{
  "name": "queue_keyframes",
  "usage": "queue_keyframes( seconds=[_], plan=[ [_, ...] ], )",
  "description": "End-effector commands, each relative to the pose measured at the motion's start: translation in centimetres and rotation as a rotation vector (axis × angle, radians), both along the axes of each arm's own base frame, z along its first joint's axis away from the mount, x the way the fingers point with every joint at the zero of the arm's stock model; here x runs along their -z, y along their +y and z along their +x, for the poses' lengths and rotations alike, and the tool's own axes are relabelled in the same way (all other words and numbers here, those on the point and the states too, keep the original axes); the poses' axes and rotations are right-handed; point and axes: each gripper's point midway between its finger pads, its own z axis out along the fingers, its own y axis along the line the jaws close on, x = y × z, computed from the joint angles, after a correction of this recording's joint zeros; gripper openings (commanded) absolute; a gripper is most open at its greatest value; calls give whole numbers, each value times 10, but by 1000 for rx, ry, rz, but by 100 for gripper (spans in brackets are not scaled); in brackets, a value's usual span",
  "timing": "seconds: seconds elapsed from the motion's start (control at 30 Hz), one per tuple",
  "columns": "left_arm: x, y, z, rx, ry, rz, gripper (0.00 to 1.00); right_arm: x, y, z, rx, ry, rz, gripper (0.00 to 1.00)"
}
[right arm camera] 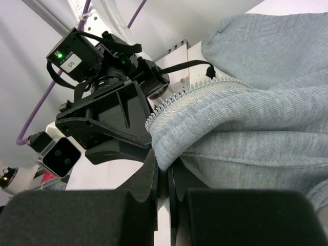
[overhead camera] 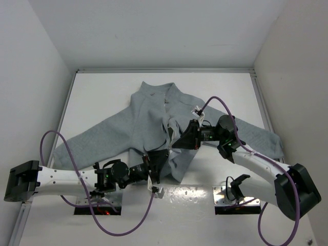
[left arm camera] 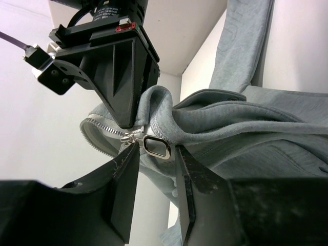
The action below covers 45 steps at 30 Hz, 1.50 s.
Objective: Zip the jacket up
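The light grey fleece jacket [overhead camera: 148, 115] lies spread on the white table, collar at the far side and front hem toward me. My left gripper [overhead camera: 156, 166] is at the hem. In the left wrist view it [left arm camera: 157, 148] is open, its fingertips on either side of the silver zipper pull ring [left arm camera: 156, 147], beside the zipper teeth [left arm camera: 102, 134]. My right gripper [overhead camera: 178, 139] is just above, shut on the jacket's front edge [right arm camera: 205, 128]. In the right wrist view its jaws [right arm camera: 165, 163] pinch the fabric beside the pale zipper teeth [right arm camera: 179, 95].
White walls enclose the table on the left, back and right. Purple cables [overhead camera: 51, 138] loop from both arms. Two metal mounting plates [overhead camera: 228, 197] sit at the near edge. The right sleeve [overhead camera: 261, 136] runs under the right arm.
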Motion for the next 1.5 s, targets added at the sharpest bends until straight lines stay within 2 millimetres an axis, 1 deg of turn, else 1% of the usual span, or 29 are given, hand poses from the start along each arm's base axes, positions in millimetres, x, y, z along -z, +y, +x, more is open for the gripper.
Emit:
queue_keyframes(
  seconds=[0.0, 0.03, 0.1, 0.17, 0.2, 0.23, 0.27, 0.3, 0.33, 0.4, 0.43, 0.47, 0.6, 0.87, 1.07, 1.13, 1.17, 1.2, 1.23, 1.27, 1.3, 1.4, 1.47],
  plan=[
    [-20, -4, -7, 34, -27, -65, 37, -16, 3, -2, -16, -77, 47, 0],
    [-20, -3, -7, 33, -36, -62, 37, -16, 3, -1, -14, -77, 47, 0],
    [-23, -3, -9, 42, -38, -71, 34, -14, 3, -1, -13, -72, 42, 0],
    [-26, -2, -9, 42, -40, -80, 34, -14, 3, -3, -20, -77, 43, 0],
    [-26, -2, -9, 42, -40, -80, 33, -10, 4, -1, -16, -64, 34, 0],
    [-25, -2, -11, 51, -40, -74, 33, -11, 3, -3, -19, -73, 38, 0],
    [-23, -2, -11, 51, -38, -65, 31, -12, 2, -3, -15, -78, 40, 0],
    [-27, -1, -13, 61, -42, -76, 29, -11, 3, -4, -20, -75, 38, 0],
    [-23, -2, -13, 62, -39, -63, 29, -11, 3, -3, -18, -76, 38, 0],
    [-21, -1, -13, 62, -37, -53, 24, -11, 3, -4, -22, -75, 38, 0],
    [-19, -1, -13, 62, -35, -44, 24, -12, 3, -4, -21, -79, 39, 0],
    [-17, -1, -13, 62, -33, -34, 22, -12, 3, -3, -20, -77, 38, 0],
    [-17, 0, -13, 62, -33, -33, 19, -13, 4, -4, -26, -81, 40, 0],
    [-12, -1, -13, 62, -29, -15, 19, -13, 5, -8, -46, -88, 42, 0],
    [-22, -3, -14, 70, -48, -39, 19, -10, 6, -10, -52, -89, 37, 0],
    [-22, -3, -14, 70, -48, -39, 15, -10, 6, -10, -51, -91, 37, 0],
    [-26, -3, -14, 70, -49, -48, 14, -8, 6, -10, -51, -90, 34, 0],
    [-26, -3, -14, 70, -49, -48, 11, -8, 5, -10, -50, -94, 35, 0],
    [-26, -3, -14, 70, -49, -48, 8, -8, 5, -10, -50, -95, 35, 0],
    [-24, -3, -14, 70, -48, -39, 0, -7, 6, -9, -48, -94, 32, 0],
    [-28, -4, -14, 70, -49, -48, 0, -7, 5, -10, -48, -94, 32, 0],
    [-27, -4, -12, 63, -25, -41, 0, -6, 5, -11, -49, -100, 31, 0],
    [-26, -4, -11, 58, 25, -46, 0, -7, 4, -12, -52, -105, 31, 0]
  ],
)
